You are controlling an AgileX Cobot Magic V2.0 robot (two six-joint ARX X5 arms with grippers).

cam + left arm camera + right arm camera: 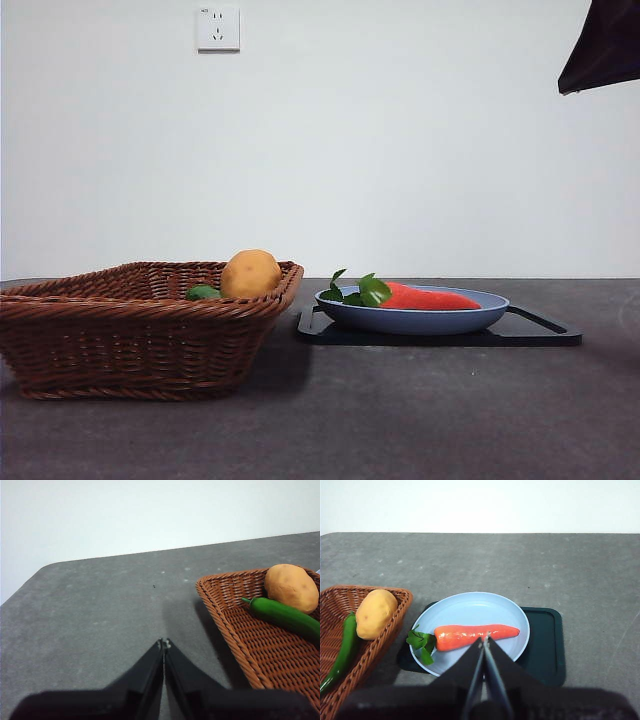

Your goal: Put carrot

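Two grippers in view, both empty with jaws pressed together. Right gripper (484, 639) hangs above the table with its closed tips high up and short of the carrot (476, 634), not touching it as far as the wrist view shows. Beyond the tips: the carrot lies flat in a pale blue plate (470, 605), tapered end toward the plate's side away from the basket, green leaf tuft (421, 642) hanging over the rim on the basket side. The plate sits on a dark green tray (545, 640), which shows past the plate on the side farther from the basket. Off to the leaf side of this gripper, just beside the tray, a brown wicker basket (390, 630) holds a yellow-orange potato-like item (375, 612) and a long green pepper (342, 650) lying against it. In the front view the carrot (430, 298) shows red-orange above the plate rim (420, 318), and a dark arm tip (603, 45) sits at an upper corner, well above everything. Left gripper (163, 642) hovers over bare grey table (100, 610), its tips near the basket's corner (210, 587) but clear of it; the potato-like item and pepper lie inside, beyond that rim.
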